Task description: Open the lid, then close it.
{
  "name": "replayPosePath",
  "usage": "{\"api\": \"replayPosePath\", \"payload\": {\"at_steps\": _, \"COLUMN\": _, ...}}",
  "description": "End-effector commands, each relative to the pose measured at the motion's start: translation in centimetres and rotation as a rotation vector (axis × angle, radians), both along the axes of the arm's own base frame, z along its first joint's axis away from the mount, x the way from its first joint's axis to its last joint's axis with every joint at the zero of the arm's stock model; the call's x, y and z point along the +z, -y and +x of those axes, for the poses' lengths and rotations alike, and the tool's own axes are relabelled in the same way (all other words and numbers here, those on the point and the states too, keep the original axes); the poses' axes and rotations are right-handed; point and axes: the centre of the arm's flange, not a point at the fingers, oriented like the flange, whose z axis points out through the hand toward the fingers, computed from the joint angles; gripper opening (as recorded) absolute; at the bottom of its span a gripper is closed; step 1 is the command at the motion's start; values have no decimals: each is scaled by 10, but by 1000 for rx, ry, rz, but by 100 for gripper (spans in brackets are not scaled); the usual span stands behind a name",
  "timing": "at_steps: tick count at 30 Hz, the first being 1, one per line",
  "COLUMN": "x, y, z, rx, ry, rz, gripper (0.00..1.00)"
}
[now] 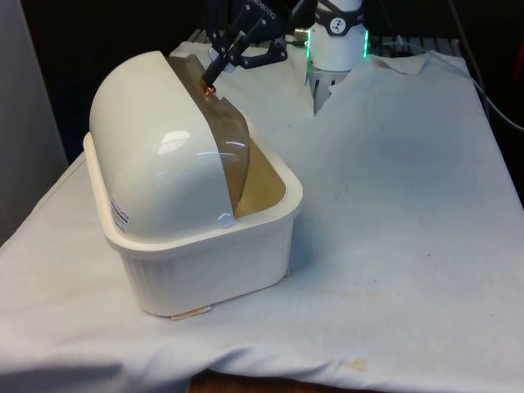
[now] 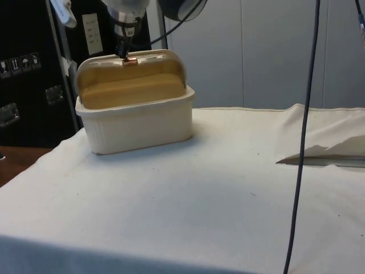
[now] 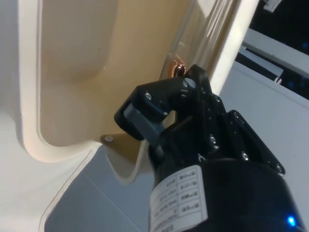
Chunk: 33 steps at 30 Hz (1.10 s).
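A cream bread box (image 1: 214, 260) stands at the front view's left, under a white domed hood (image 1: 151, 151). Its clear brownish roll lid (image 1: 232, 146) is rolled up most of the way, so the tan inside (image 1: 264, 190) shows. A small copper knob (image 1: 210, 92) sits on the lid's edge, near the top of the dome. My black gripper (image 1: 214, 79) comes down from above and is shut on that knob. From the side, the gripper (image 2: 125, 55) meets the knob (image 2: 130, 60) on top of the lid (image 2: 132, 73). At the wrist, the knob (image 3: 179, 69) shows just past the gripper (image 3: 187, 81).
White cloth (image 1: 401, 205) covers the table, with wide free room on the front view's right. A black cable (image 2: 305, 142) hangs down in the side view. The cloth is rumpled near the robot's base (image 1: 332, 82).
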Motion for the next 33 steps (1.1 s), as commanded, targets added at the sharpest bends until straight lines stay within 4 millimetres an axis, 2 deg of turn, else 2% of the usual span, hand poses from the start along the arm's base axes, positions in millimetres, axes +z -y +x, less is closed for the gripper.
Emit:
{"api": "replayPosePath", "payload": {"at_steps": 1, "x": -8, "y": -3, "z": -2, "rx": 13, "ry": -8, "rz": 25, "gripper": 0}}
{"api": "replayPosePath", "payload": {"at_steps": 6, "x": -16, "y": -10, "z": -4, "rx": 25, "ry": -12, "rz": 47, "gripper": 0}}
{"api": "replayPosePath", "payload": {"at_steps": 7, "x": -6, "y": -8, "z": -4, "rx": 14, "ry": -5, "rz": 24, "gripper": 0}}
{"api": "replayPosePath", "payload": {"at_steps": 8, "x": -17, "y": -11, "z": -5, "rx": 26, "ry": -13, "rz": 52, "gripper": 0}}
{"api": "replayPosePath", "payload": {"at_steps": 15, "x": -23, "y": -20, "z": -10, "rx": 43, "ry": -20, "rz": 89, "gripper": 0}}
{"api": "replayPosePath", "payload": {"at_steps": 16, "x": -17, "y": -20, "z": -11, "rx": 34, "ry": -15, "rz": 71, "gripper": 0}}
{"api": "replayPosePath", "payload": {"at_steps": 17, "x": -25, "y": -21, "z": -11, "rx": 46, "ry": -22, "rz": 93, "gripper": 0}}
{"api": "replayPosePath", "payload": {"at_steps": 19, "x": -27, "y": -23, "z": -14, "rx": 53, "ry": -25, "rz": 109, "gripper": 0}}
{"api": "replayPosePath", "payload": {"at_steps": 33, "x": -35, "y": -37, "z": -24, "rx": 84, "ry": -36, "rz": 149, "gripper": 0}}
